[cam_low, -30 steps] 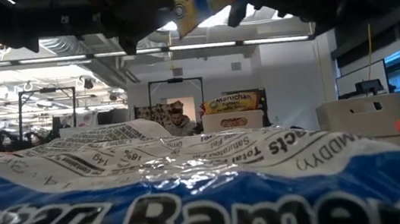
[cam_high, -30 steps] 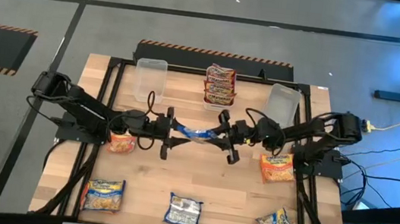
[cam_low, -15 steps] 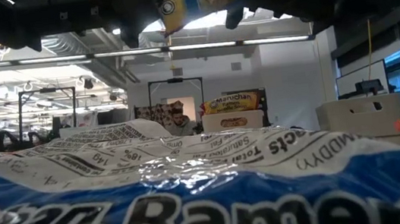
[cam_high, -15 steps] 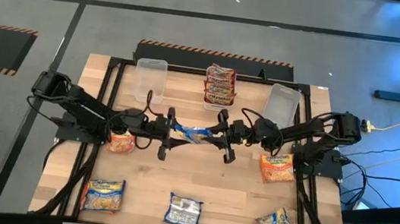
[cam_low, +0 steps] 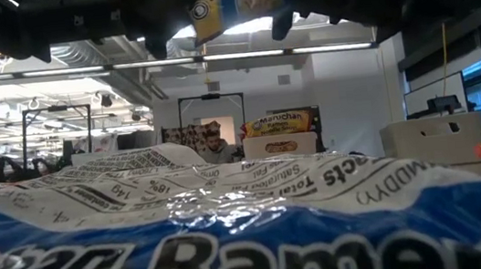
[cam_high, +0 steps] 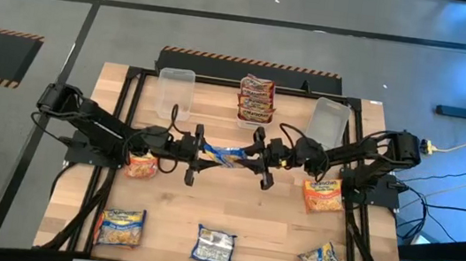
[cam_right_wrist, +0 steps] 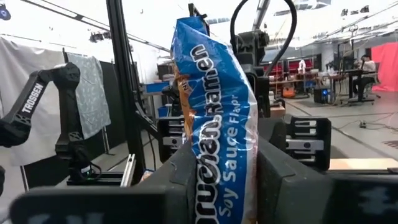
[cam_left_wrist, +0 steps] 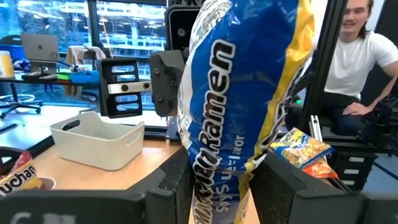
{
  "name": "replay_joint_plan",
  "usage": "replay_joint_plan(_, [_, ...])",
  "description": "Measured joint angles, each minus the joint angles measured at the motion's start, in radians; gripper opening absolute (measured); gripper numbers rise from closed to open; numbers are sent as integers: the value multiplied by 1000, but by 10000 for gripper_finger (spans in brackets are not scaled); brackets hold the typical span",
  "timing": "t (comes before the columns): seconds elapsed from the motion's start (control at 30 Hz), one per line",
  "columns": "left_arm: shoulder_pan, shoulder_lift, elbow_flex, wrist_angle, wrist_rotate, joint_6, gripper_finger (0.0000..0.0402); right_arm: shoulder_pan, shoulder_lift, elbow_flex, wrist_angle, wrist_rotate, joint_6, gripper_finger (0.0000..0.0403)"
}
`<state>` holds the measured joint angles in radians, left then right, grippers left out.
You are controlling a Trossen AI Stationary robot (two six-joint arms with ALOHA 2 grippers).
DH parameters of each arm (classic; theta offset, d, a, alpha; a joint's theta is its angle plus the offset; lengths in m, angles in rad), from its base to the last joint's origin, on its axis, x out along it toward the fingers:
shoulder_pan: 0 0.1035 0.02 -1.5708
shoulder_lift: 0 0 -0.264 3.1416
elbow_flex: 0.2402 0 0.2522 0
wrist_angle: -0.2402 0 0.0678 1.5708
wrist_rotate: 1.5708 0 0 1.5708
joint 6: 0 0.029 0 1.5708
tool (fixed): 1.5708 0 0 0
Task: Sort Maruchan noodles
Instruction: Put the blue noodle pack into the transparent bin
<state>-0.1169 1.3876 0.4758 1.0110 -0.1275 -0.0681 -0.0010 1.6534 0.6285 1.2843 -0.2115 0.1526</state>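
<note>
Blue packet (cam_high: 226,155) held above tabletop centre, gripped between left gripper (cam_high: 195,154) and right gripper (cam_high: 260,157). Both fingers clamped on it. Left gripper has closed in; handover pending.

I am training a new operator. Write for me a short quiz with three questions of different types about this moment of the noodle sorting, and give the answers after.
1. True or false: the blue ramen packet held between the left gripper and the right gripper rests on the table.
2. Multiple choice: what lies in the middle bin at the far edge? A) red packets B) blue packets C) nothing
3. Short answer: how many blue packets lie loose on the table, and where?

Key
1. False: both grippers hold it in the air over the table's middle.
2. A
3. Three blue packets, at the near edge: left, middle and right.
</note>
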Motion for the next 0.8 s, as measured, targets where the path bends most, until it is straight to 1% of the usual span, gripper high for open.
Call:
replay_joint_plan(0.07, [0,0,0,-8,-1,0,120,0,1,0,-4,3,-3,121])
replay_joint_plan(0.17, [0,0,2,-10,-6,0,120,0,-6,-2,-16,24,-9,171])
replay_joint_plan(0.3, [1,-2,4,-41,-16,0,119,0,-87,-3,-82,-23,-48,231])
replay_joint_plan(0.37, [1,-8,4,-79,-16,0,119,0,-153,-3,-179,-35,-58,252])
replay_joint_plan(0.43, [1,-11,4,-104,-16,0,119,0,-220,-2,-335,-23,-51,265])
replay_joint_plan(0.5, [1,-19,4,-166,-16,0,119,2,-286,-2,-495,-17,-51,272])
replay_joint_plan(0.57, [3,-54,5,-253,-9,0,118,17,-342,-2,-635,-9,-46,274])
replay_joint_plan(0.63, [13,-103,29,-415,-7,0,118,42,-368,-2,-752,26,-34,275])
replay_joint_plan(0.73, [32,-173,101,-748,-27,6,118,93,-367,-2,-843,121,-29,275])
replay_joint_plan(0.8, [47,-216,181,-998,-48,27,118,125,-341,-1,-852,207,-30,275])
